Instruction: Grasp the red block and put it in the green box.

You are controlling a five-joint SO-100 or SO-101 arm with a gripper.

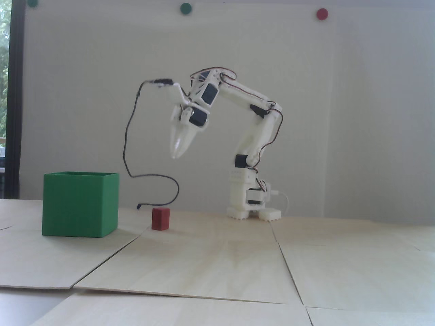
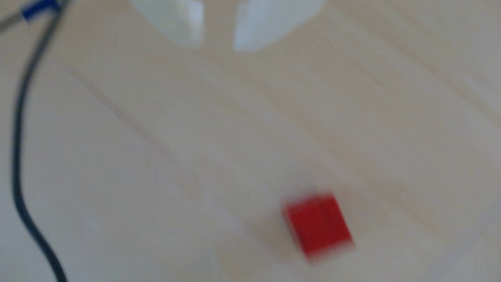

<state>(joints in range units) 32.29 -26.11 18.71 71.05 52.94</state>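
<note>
Your gripper (image 1: 175, 154) hangs empty above the red block (image 1: 160, 219), fingers shut, green box (image 1: 80, 209) waiting beside.

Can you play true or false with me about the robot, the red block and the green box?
1. The red block sits on the table. True.
2. The claw is holding the block. False: it hangs empty above it.
3. The block is inside the green box. False: it stands beside the box, apart from it.
4. A black cable dangles from the arm. True.
5. The wrist view shows the tips of the claw's fingers. True.
</note>
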